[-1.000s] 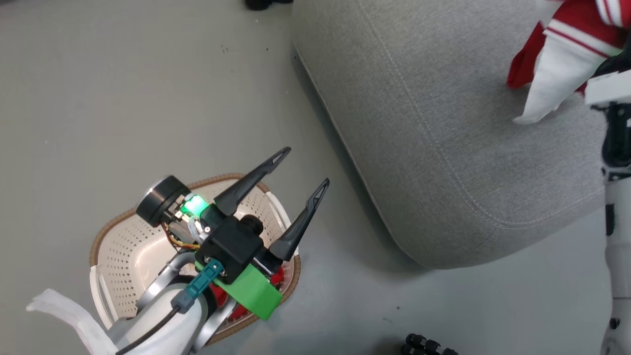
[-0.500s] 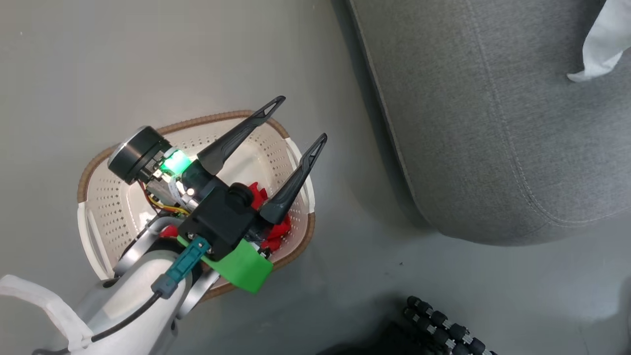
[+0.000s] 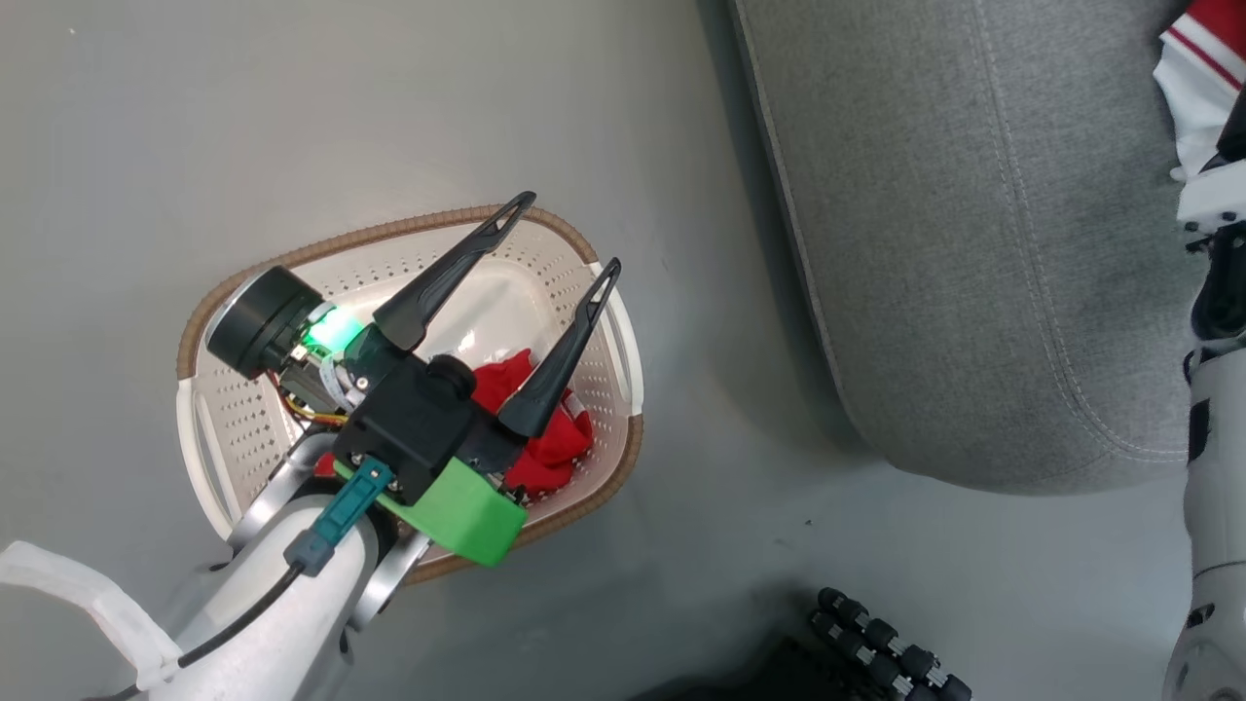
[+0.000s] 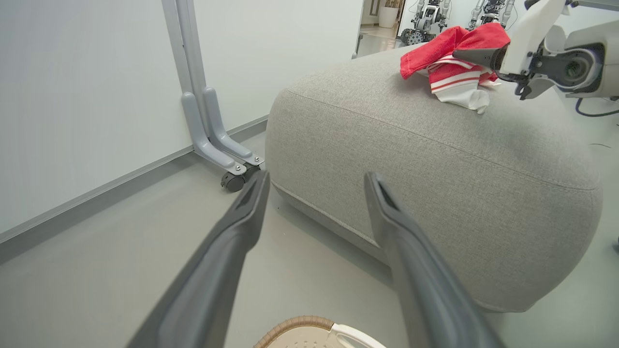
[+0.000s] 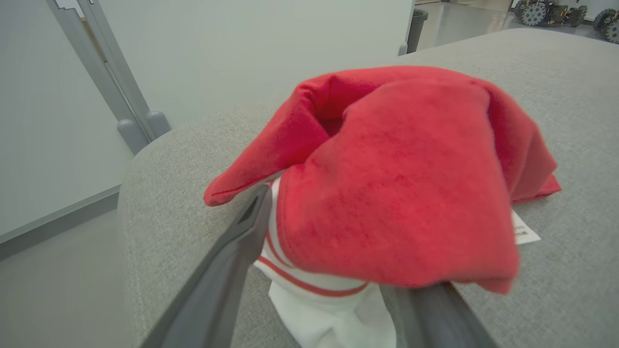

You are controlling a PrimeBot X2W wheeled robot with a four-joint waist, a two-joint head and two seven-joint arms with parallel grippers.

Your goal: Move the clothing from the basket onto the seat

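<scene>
The cream basket point(image 3: 628, 360) with a brown rim stands on the floor left of the grey seat point(image 3: 973, 243). One piece of red clothing point(image 3: 560, 443) lies in the basket's near right corner. My left gripper point(image 3: 569, 232) hovers over the basket, open and empty, its fingers point(image 4: 242, 227) pointing towards the seat point(image 4: 435, 169). A second red garment with white striped trim point(image 5: 396, 193) lies on the seat's top point(image 5: 193, 159). My right gripper point(image 5: 321, 193) is open there. The garment drapes over one finger and the other finger point(image 5: 242, 241) lies bare beside it.
A grey partition leg on a caster point(image 4: 213, 130) stands by the white wall behind the seat. Part of a black ribbed wheel point(image 3: 886, 652) shows at the lower edge of the head view. My pale right forearm point(image 3: 1212, 438) runs along the seat's right side.
My right gripper has opened, and the garment now rests on the seat. The head camera has swung, shifting the whole picture. The left gripper stays open over the basket.
</scene>
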